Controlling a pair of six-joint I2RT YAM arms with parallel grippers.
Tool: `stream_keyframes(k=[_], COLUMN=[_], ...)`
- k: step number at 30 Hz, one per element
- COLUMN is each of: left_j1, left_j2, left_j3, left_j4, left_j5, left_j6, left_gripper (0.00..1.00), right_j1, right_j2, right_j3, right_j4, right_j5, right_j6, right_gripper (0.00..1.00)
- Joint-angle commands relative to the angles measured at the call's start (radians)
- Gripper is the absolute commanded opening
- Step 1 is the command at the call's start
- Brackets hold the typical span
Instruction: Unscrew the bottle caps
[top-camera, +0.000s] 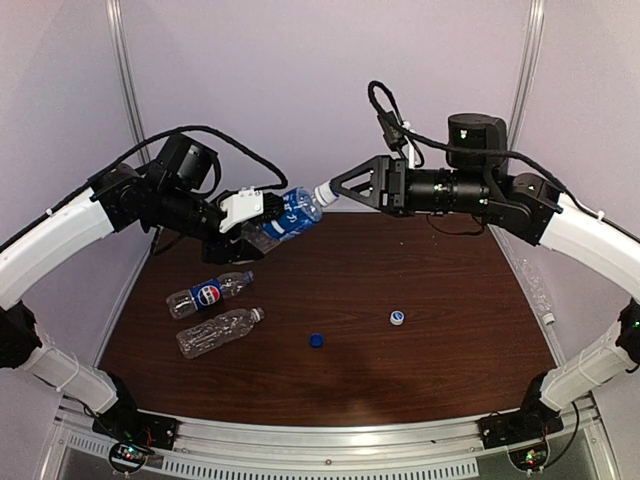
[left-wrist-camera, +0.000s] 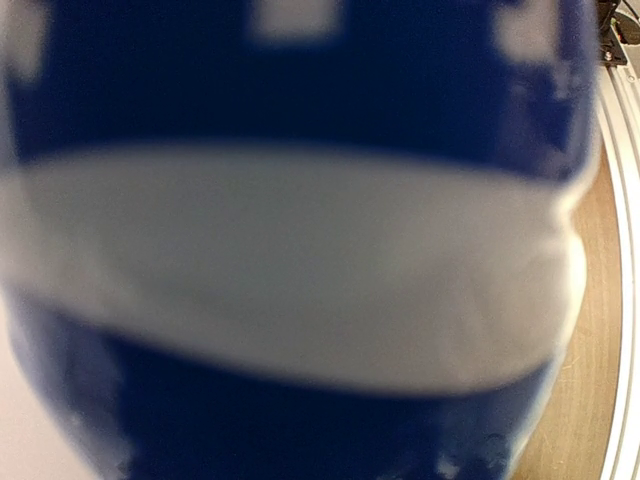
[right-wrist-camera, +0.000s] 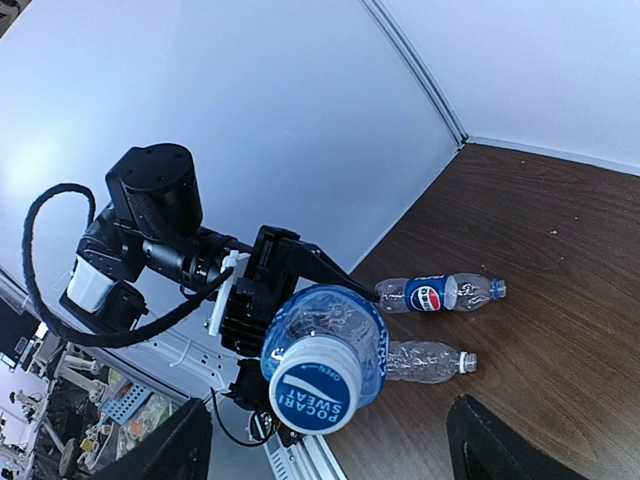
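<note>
Left gripper (top-camera: 262, 222) was clamped on the blue-labelled bottle (top-camera: 298, 210), held aloft upper centre of the top view, right gripper (top-camera: 332, 190) spread around its screwed-on cap (right-wrist-camera: 312, 392), not yet gripped; blue cap (top-camera: 317, 340) and loose white cap (top-camera: 397, 318) were seen lower centre, so roughly half was judged done.

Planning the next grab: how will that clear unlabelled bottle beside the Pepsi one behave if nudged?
The unlabelled bottle looks empty, so probably light. Lying on its side, it may roll. Its crinkled walls likely dent when squeezed.
</note>
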Motion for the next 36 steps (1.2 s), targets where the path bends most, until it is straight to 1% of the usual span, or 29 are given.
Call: stream_keyframes(k=[1, 2, 3, 5, 8, 14, 16, 17, 19, 23, 28, 30, 31, 32, 33, 36], left_j1=[-0.001, -0.001, -0.002, -0.002, -0.002, -0.002, -0.002, -0.002, -0.002, -0.002, -0.002, -0.002, -0.002, -0.002, -0.002, -0.002], left_j2=[-0.002, -0.002, -0.003, -0.004, -0.006, -0.004, -0.004, -0.004, -0.005, -0.002, 0.001, 0.001, 0.001, 0.0, 0.002, 0.002], left_j3=[0.004, 0.005, 0.004, 0.002, 0.0, 0.001, 0.001, 0.001, 0.001, 0.001, 0.005, 0.005, 0.005, 0.004, 0.005, 0.007], left_j4=[0.037, 0.037, 0.035, 0.035, 0.034, 0.036, 0.034, 0.034, 0.036, 0.036, 0.034, 0.034, 0.034, 0.033, 0.029, 0.004], left_j5=[0.0, 0.0, 0.0, -0.001, 0.0, 0.001, 0.001, 0.002, 0.0, 0.003, 0.004, 0.008, 0.011, 0.014, 0.023, 0.07], left_j6=[-0.01, -0.009, -0.01, -0.008, -0.009, -0.008, -0.007, -0.008, -0.007, -0.007, -0.008, -0.009, -0.008, -0.008, -0.005, 0.007], left_gripper=[0.41, 0.41, 0.41, 0.41, 0.41, 0.41, 0.41, 0.41, 0.41, 0.41, 0.41, 0.41, 0.41, 0.41, 0.41, 0.41], right_j1=[0.014, 0.015, 0.015, 0.017, 0.018, 0.021, 0.021, 0.021, 0.022, 0.021, 0.023, 0.023, 0.025, 0.025, 0.026, 0.047], right_j2=[0.038, 0.044, 0.05, 0.056, 0.05, 0.07, 0.074, 0.076, 0.079, 0.083, 0.095, 0.095, 0.094, 0.092, 0.092, 0.087], right_j3=[0.044, 0.056, 0.064, 0.07, 0.067, 0.076, 0.08, 0.083, 0.091, 0.098, 0.114, 0.123, 0.129, 0.138, 0.146, 0.165], right_j4=[0.006, -0.016, -0.03, -0.029, -0.006, -0.022, -0.025, -0.03, -0.041, -0.049, -0.072, -0.089, -0.109, -0.143, -0.181, -0.282], right_j5=[-0.022, -0.002, 0.009, 0.007, 0.007, -0.005, -0.008, -0.006, -0.006, -0.013, -0.051, -0.079, -0.094, -0.104, -0.105, -0.119], right_j6=[0.003, -0.005, -0.011, -0.01, -0.005, -0.008, -0.01, -0.012, -0.02, -0.029, -0.065, -0.132, -0.2, -0.276, -0.354, -0.661], right_gripper=[0.76, 0.71, 0.65, 0.56, 0.48, 0.47, 0.45, 0.43, 0.34, 0.21, 0.14, 0.1, 0.08, 0.05, 0.0, 0.0])
